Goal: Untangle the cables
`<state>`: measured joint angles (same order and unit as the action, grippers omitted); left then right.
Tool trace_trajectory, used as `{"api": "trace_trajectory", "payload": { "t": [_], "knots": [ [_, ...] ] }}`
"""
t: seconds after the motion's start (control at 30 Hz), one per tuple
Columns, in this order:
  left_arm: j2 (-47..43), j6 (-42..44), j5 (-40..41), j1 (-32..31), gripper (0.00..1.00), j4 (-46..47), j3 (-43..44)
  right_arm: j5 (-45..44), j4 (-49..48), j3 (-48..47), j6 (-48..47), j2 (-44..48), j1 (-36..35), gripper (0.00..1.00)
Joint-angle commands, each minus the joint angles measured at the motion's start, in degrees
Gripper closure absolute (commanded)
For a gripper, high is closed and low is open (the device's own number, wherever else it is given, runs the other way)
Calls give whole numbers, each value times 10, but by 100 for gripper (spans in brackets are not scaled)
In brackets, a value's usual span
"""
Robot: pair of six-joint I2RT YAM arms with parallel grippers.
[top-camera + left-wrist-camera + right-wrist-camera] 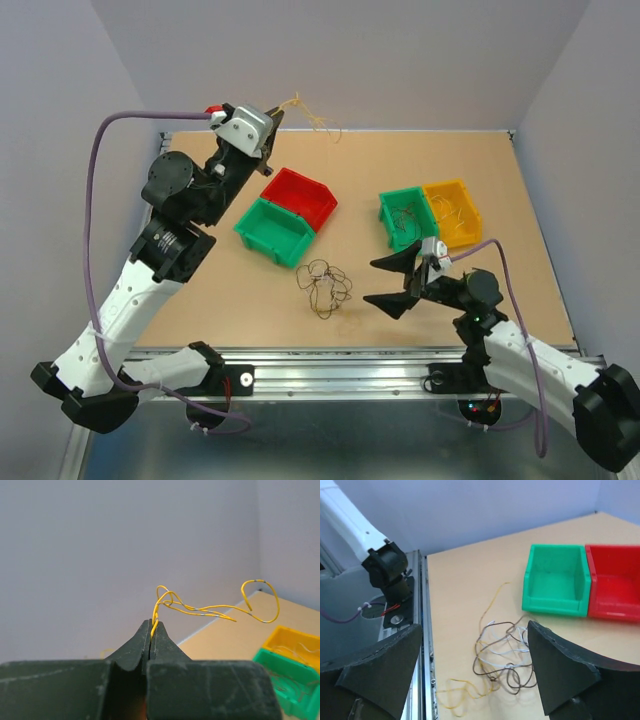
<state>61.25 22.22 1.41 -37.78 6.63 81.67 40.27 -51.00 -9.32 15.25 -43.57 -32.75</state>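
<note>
**Cables in a loose tangle on the worktop, one yellow wire held aloft**

The cables lay in a small loopy knot of dark, brownish, whitish and pale yellow strands. They sat on the bare tan worktop near its front edge, roughly midway between the two arms.

The right pincer was just to the right of the knot. Its two black fingers were spread wide, pointed toward the knot and held nothing. From its own camera the wires showed on the worktop between the two fingers.

The left arm was raised toward the back left corner, well apart from the knot. The left pincer was pressed together, pinching one end of a yellow wire. The wire curled out freely into the air in a few loops.

Behind the knot, a red bin and the left green bin stood touching each other. Further right, the right green bin and a yellow bin stood side by side, each with thin wires inside.
</note>
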Motion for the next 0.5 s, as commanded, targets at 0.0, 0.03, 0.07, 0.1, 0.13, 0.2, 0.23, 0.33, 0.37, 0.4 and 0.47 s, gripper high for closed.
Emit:
{"api": "trace_trajectory", "payload": {
  "t": [0.0, 0.03, 0.07, 0.1, 0.13, 0.2, 0.23, 0.33, 0.37, 0.4, 0.47],
  "knots": [
    [-5, -64, -148, -3, 100, -33, 7, -41, -43, -50, 8, -55, -6, 8],
    [-3, -69, -160, -5, 100, -35, 5, -46, -61, -54, 8, -69, -6, 7],
    [-3, -76, -178, -5, 100, -36, 1, -44, -80, -61, 10, -104, -6, 7],
    [-3, -88, -189, -9, 100, -36, -2, -42, -104, -67, 11, -122, -6, 6],
    [-2, -95, -205, -11, 100, -36, -5, -46, -106, -88, 12, -161, -7, 6],
    [-2, -95, -207, -15, 100, -35, -7, -51, -106, -104, 13, -193, -8, 6],
    [-2, -95, -207, -16, 100, -35, -9, -53, -107, -108, 11, -207, -9, 6],
    [1, -84, -175, -16, 100, -36, -24, -57, -126, -108, 13, -243, -14, 6],
    [0, -76, -153, -16, 100, -24, -43, -56, -134, -100, 17, -245, -15, 6],
    [-2, -73, -141, -16, 100, -15, -59, -57, -149, -97, 19, -250, -15, 6],
    [-7, -61, -121, -15, 100, 14, -94, -59, -156, -89, 22, -248, -15, 6]
  ]
}}
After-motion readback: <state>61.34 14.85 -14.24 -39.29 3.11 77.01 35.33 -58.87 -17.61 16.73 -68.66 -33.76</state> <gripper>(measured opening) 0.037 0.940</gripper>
